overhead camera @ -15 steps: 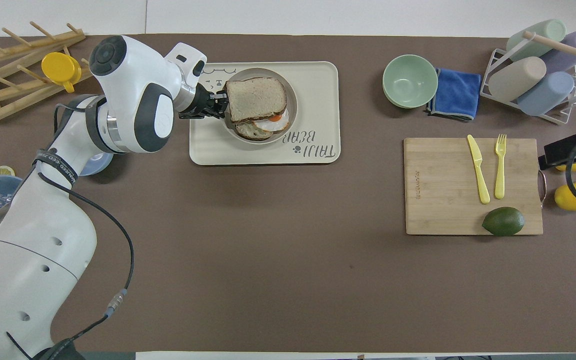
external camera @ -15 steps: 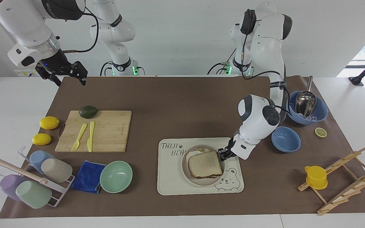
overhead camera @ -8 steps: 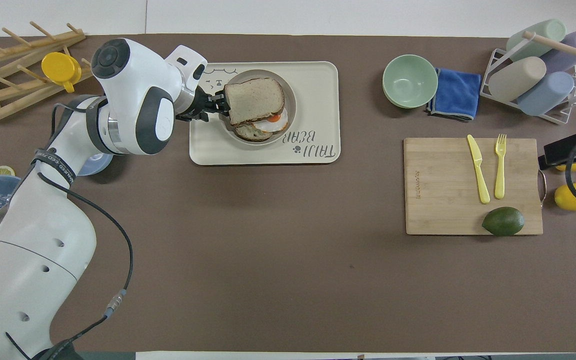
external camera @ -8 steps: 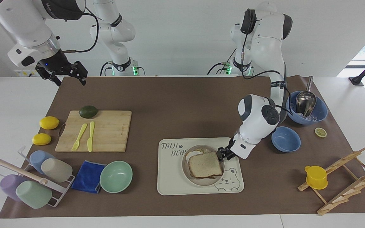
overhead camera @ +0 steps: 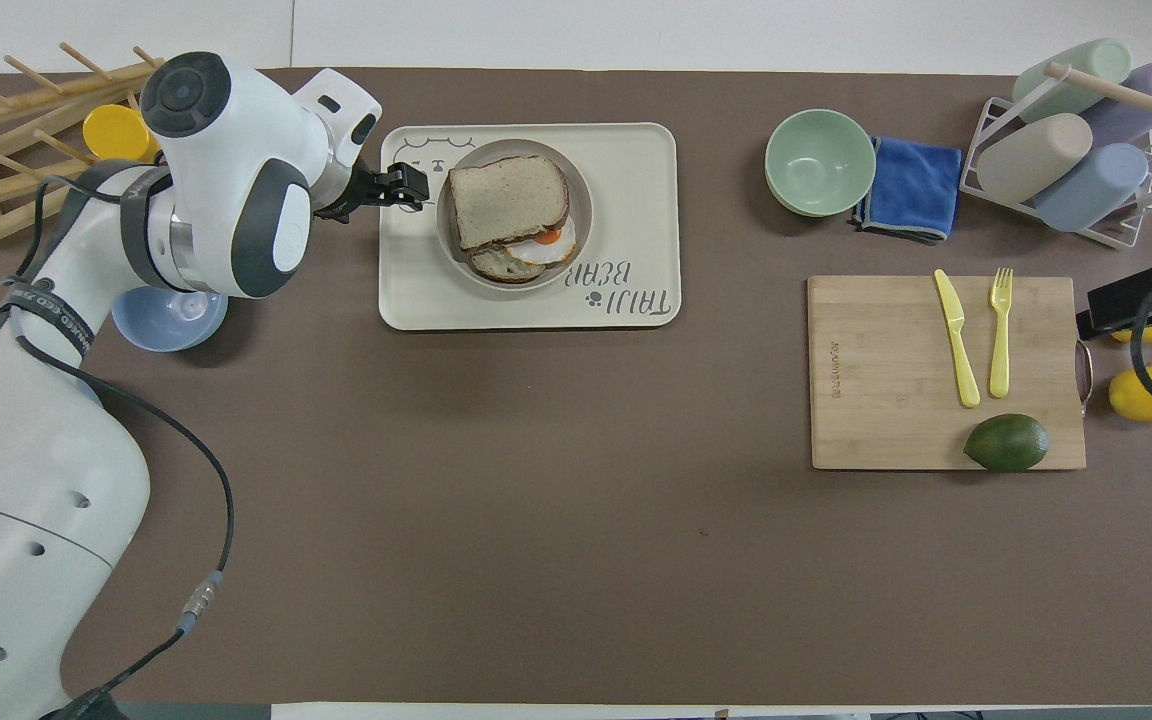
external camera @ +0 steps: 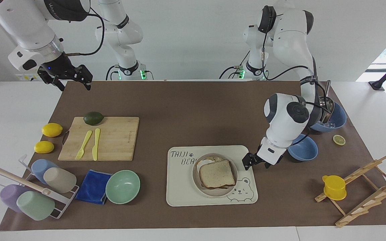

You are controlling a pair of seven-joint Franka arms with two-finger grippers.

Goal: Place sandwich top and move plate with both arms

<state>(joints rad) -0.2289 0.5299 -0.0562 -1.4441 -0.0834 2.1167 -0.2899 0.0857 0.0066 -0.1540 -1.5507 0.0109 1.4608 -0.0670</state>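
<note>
The sandwich top (external camera: pixel 217 173) (overhead camera: pixel 508 200), a plain brown-crusted bread slice, lies on the egg toast on the small round plate (external camera: pixel 196 179) (overhead camera: pixel 583 215). The plate stands on the cream bear tray (external camera: pixel 179 190) (overhead camera: pixel 636 170). My left gripper (external camera: pixel 248 160) (overhead camera: pixel 408 186) hangs open over the tray's edge toward the left arm's end, a short gap from the plate and holding nothing. My right gripper (external camera: pixel 73 82) (overhead camera: pixel 1126 300) waits open above the mat's corner near the right arm's base, over the lemons' end of the cutting board.
A small blue bowl (external camera: pixel 303 147) and a larger blue bowl with a scoop (external camera: pixel 327 115) sit by the left arm. A wooden rack with a yellow cup (external camera: pixel 334 187), a mint bowl (external camera: pixel 122 186), a blue cloth (external camera: pixel 93 186), a cutting board (external camera: pixel 112 139) and a cup rack (external camera: pixel 32 190) surround the tray.
The left gripper has opened, let go of the sandwich top and drawn back from the plate toward its own end of the table. The bread has settled flat. The right arm has not moved.
</note>
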